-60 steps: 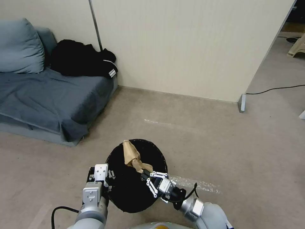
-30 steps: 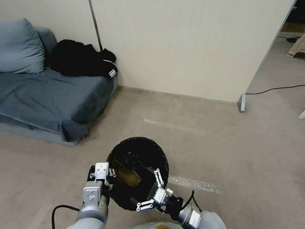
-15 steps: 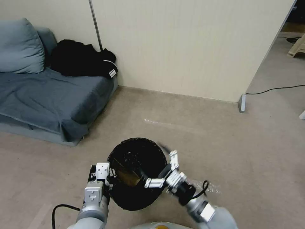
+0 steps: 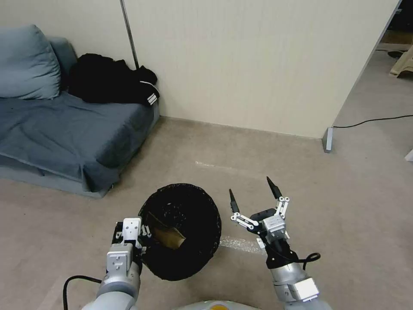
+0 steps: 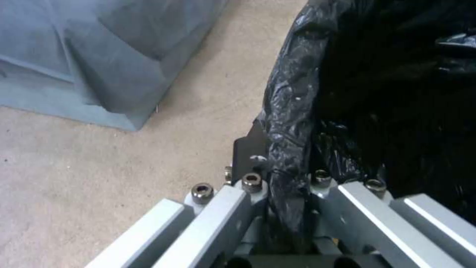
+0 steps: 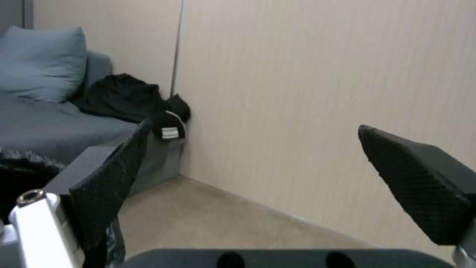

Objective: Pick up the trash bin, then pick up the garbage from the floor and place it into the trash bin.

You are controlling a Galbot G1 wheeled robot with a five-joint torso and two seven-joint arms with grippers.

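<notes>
Trash bin (image 4: pixel 180 232) hangs from the left gripper (image 4: pixel 129 239), which is clamped on its bag-lined rim; a light, stiffish pail, probably best held there. Tan paper wad (image 4: pixel 165 235) lies inside it. Right gripper (image 4: pixel 254 196), just beside the bin, is spread wide and empty.

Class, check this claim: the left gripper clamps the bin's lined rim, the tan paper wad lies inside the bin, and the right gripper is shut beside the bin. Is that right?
Not quite. The right gripper is open, its fingers spread wide, as the head view and right wrist view show. The rest holds: the left gripper clamps the lined rim of the trash bin, and the tan paper wad lies inside.
</notes>
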